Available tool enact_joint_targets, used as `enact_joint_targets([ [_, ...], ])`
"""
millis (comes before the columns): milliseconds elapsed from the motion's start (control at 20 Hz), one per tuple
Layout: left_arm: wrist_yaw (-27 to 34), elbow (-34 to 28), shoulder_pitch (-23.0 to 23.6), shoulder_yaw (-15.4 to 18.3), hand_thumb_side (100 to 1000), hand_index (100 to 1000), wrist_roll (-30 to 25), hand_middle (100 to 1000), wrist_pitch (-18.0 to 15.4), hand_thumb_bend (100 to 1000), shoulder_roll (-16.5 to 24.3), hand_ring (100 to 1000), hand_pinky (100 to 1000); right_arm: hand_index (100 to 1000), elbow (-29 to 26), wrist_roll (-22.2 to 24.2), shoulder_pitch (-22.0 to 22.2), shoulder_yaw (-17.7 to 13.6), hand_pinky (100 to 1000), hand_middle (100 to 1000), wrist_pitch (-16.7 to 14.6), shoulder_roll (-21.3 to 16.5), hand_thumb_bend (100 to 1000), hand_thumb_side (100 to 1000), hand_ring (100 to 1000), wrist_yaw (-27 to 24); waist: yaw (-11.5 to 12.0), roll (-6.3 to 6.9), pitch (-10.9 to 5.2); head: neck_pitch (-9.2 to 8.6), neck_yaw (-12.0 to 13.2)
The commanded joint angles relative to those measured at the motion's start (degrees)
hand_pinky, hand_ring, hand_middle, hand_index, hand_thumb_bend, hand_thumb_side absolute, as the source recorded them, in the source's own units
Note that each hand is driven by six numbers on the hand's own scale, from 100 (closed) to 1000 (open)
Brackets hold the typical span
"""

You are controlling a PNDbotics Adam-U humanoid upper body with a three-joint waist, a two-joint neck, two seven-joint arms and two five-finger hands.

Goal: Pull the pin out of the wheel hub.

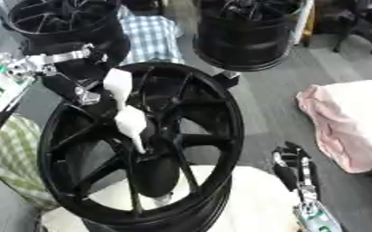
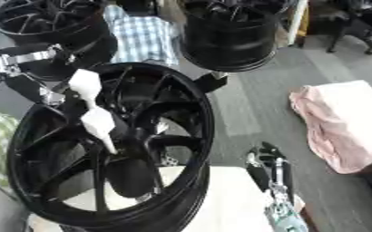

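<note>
Reaching into the glossy black spoked wheel hub (image 1: 197, 136), left hand (image 1: 125, 113) black and silver.

The pin cannot be made out: where the white plastic part reaches the centre of the wheel hub (image 1: 141, 145), everything blurs into black. The hub's lower rim hides part of the white cushion (image 1: 256, 204) beneath it. The right hand (image 1: 292, 165) shows dark, blurred fingers and a silver metal wrist, its arm cut off by the bottom edge. Two more black wheels (image 2: 229, 31) behind are cropped by the top edge. The pink cloth (image 1: 348, 122) runs off the right edge.
</note>
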Motion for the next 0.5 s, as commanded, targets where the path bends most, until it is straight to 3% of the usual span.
enact_joint_targets([
  [50, 3.47, -3.69, -0.68, 4.43, 312, 528, -14.3, 469, -12.26, 229, 5.3, 707, 781, 831, -0.4, -0.14, -0.49, 0.03, 753, 701, 0.02, -0.59, 100, 488, 712, -0.22, 0.35, -0.11, -0.76, -0.75, -0.24],
  [250, 8.36, -7.88, 3.15, 10.12, 308, 539, -14.3, 478, -9.67, 233, 11.67, 712, 783, 831, -0.25, -0.43, -0.4, -0.18, 753, 700, 0.05, -0.67, 100, 487, 712, -0.44, 0.97, -0.14, -0.77, -1.01, -0.73],
  [500, 14.62, -11.31, 16.3, 20.34, 303, 576, -14.3, 510, -6.2, 301, 20.54, 727, 778, 831, -0.31, -0.84, -0.41, -0.49, 754, 701, 0.1, -0.82, 100, 486, 712, -0.63, 1.66, -0.26, -0.59, -1.52, -1.64],
])
